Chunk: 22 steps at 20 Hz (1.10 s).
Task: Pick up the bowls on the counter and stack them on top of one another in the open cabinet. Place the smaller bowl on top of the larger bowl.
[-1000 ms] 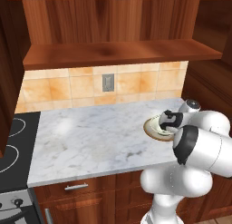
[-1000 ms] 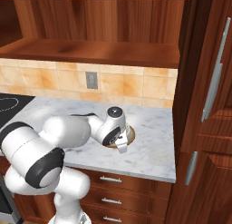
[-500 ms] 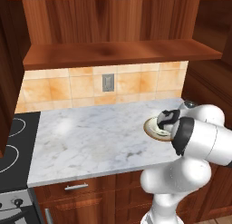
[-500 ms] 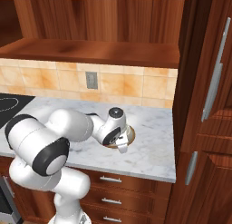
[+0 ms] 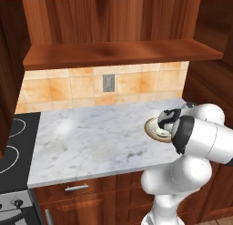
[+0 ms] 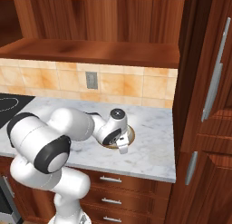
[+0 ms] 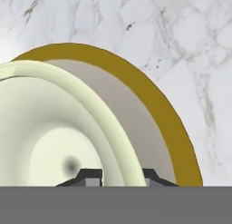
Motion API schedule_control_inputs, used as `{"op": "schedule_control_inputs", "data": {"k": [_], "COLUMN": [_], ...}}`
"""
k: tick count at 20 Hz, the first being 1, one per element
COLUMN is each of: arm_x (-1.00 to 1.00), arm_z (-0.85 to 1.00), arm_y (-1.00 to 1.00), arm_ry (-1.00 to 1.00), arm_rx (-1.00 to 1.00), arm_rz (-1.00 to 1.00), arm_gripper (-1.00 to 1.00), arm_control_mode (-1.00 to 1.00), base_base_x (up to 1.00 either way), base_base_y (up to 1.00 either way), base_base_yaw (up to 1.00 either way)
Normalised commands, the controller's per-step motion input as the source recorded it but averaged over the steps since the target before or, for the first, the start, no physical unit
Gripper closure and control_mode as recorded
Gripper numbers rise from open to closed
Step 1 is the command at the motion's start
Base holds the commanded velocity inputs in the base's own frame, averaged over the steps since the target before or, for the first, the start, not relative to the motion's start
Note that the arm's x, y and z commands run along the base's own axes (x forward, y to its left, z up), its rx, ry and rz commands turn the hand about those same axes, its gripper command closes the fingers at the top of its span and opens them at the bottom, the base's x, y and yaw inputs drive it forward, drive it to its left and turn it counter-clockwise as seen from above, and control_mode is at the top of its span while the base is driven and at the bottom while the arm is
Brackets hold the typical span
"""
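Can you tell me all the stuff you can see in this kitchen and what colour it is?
smaller bowl: one, pale cream-green, sitting inside the larger bowl on the counter
larger bowl: one, tan-brown rim, pale inside, on the counter
counter: one, white-grey marble
cabinet: one, reddish-brown wood, above the counter
stovetop: one, black, left of the counter
wall outlet: one, grey, on the orange tiles
gripper: one, dark fingers closed on the smaller bowl's rim
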Motion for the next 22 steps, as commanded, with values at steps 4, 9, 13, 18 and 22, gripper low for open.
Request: {"op": "schedule_control_inputs", "data": {"k": [4, 9, 13, 18, 22], "arm_x": [0.00, 0.00, 0.00, -0.14, -0.26], "arm_z": [-0.12, -0.15, -0.07, 0.06, 0.17], "arm_y": [0.00, 0.00, 0.00, 0.00, 0.00], "arm_ry": [0.00, 0.01, 0.00, 0.00, -0.01], "arm_rx": [0.01, 0.00, 0.00, 0.00, 0.00], "arm_rz": [0.02, 0.02, 0.01, 0.00, 0.00], "arm_gripper": [1.00, 1.00, -1.00, -1.00, -1.00], "arm_control_mode": [-1.00, -1.00, -1.00, -1.00, -1.00], "base_base_x": [0.00, 0.00, 0.00, 0.00, 0.00], "base_base_y": [0.00, 0.00, 0.00, 0.00, 0.00], "base_base_yaw": [0.00, 0.00, 0.00, 0.00, 0.00]}}
